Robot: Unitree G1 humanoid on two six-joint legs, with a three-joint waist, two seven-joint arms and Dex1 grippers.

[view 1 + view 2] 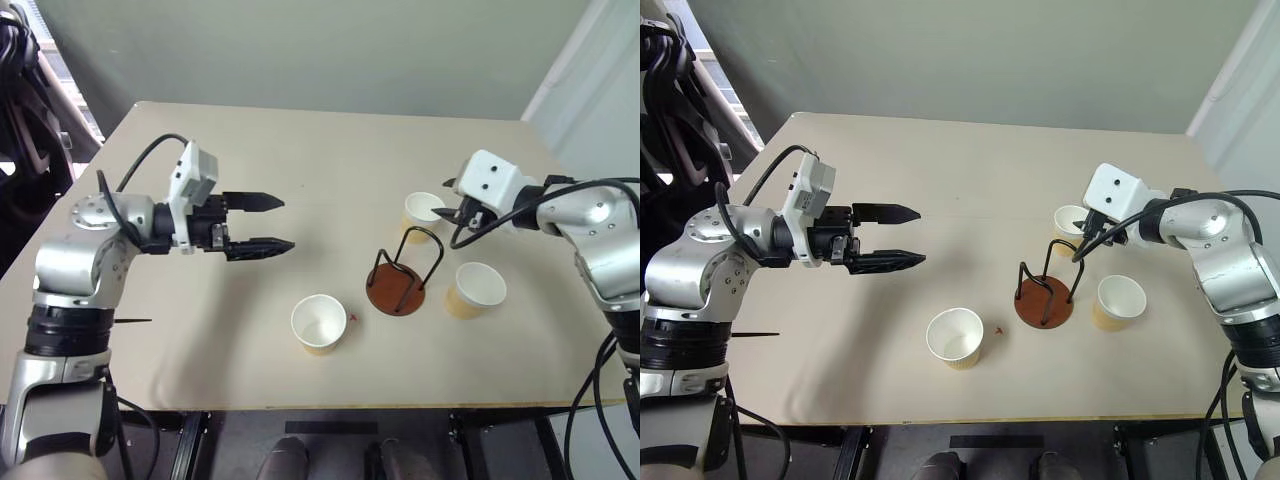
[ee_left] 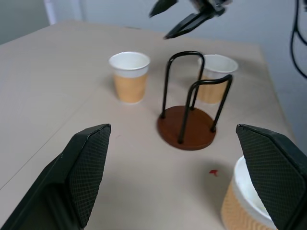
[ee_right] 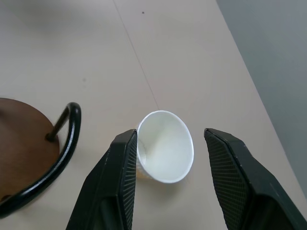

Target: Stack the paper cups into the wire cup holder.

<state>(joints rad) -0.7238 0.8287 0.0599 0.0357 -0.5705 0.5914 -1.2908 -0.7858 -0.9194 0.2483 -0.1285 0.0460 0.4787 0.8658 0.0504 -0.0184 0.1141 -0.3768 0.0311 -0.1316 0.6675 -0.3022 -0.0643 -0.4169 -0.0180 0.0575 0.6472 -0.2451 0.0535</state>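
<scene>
Three paper cups stand upright on the table: a far one (image 1: 423,212), one on the right (image 1: 476,289) and a near one (image 1: 319,322). Between them sits the empty wire cup holder (image 1: 396,293), a brown disc with black wire arches. My right gripper (image 1: 447,200) hovers part open well above the table near the far cup (image 3: 165,153), with nothing gripped. Well left of the holder and above the table, my left gripper (image 1: 287,223) is open and empty, pointing towards the holder (image 2: 186,127).
The beige table (image 1: 300,150) ends close in front of the near cup. A small red mark (image 1: 353,318) lies beside that cup. A pale wall runs behind the table's far edge.
</scene>
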